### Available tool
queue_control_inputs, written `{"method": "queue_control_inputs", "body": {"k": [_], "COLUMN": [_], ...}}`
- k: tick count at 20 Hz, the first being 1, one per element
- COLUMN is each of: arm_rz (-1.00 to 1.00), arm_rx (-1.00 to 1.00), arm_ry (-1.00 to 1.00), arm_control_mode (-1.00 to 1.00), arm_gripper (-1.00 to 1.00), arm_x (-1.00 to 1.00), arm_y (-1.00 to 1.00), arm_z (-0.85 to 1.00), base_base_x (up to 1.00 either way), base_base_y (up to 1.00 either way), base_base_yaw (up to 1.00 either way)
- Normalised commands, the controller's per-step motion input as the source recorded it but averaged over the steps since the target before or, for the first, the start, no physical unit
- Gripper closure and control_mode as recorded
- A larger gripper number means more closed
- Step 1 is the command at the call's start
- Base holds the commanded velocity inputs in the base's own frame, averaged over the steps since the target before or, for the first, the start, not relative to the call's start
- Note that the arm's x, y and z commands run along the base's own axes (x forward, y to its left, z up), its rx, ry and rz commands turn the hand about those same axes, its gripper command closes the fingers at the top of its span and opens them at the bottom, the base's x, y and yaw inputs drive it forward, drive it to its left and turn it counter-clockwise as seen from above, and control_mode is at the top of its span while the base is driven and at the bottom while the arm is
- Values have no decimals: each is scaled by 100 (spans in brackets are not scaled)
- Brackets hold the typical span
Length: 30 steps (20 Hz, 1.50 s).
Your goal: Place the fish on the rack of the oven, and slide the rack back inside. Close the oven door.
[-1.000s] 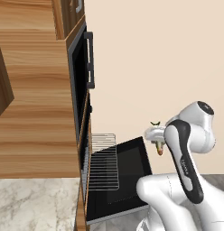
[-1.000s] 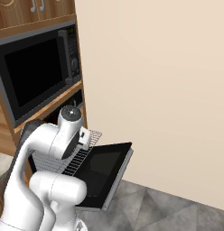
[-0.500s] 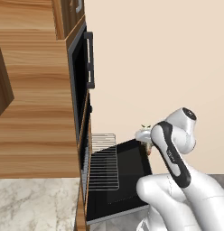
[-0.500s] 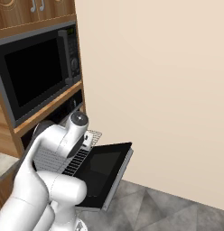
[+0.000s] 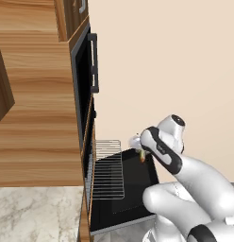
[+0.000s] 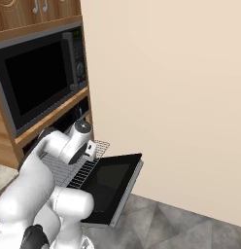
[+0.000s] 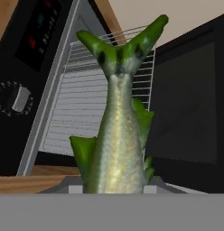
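Clearly the gripper [image 5: 139,150] is clamped on the fish [image 7: 117,135] (tail pointing away from the hand), carrying it above the open oven door [image 5: 137,186], near the pulled-out rack [image 5: 108,168], ready for placing.

Lighting even and bright; rendered frames, slightly soft.
We see flat, diffuse light with no single source evident. The beige wall [image 6: 180,97] is uniformly lit, without glare. The oven door [image 5: 137,189] glass stays matte black, with only a faint grey sheen in the right base view. The fish [image 7: 117,135] shows a soft pale highlight down its body in the hand view. Edges look mildly blurred and jagged; we note no edge distortion.
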Motion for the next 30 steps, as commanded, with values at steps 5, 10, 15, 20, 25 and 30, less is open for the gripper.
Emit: {"method": "queue_control_inputs", "body": {"k": [5, 10, 15, 20, 25, 30], "arm_rz": [0, 0, 0, 0, 0, 0], "arm_rx": [0, 0, 0, 0, 0, 0], "arm_ry": [5, 1, 0, 0, 0, 0], "arm_control_mode": [-100, -100, -100, -100, -100, -100], "arm_gripper": [100, 100, 100, 100, 100, 100], "arm_x": [37, 35, 32, 29, 34, 38], "arm_y": [13, 8, 6, 3, 9, 10], "arm_z": [-40, -44, -40, -33, -29, -31], "base_base_x": [0, 0, 0, 0, 0, 0], "base_base_y": [0, 0, 0, 0, 0, 0], "base_base_yaw": [0, 0, 0, 0, 0, 0]}}
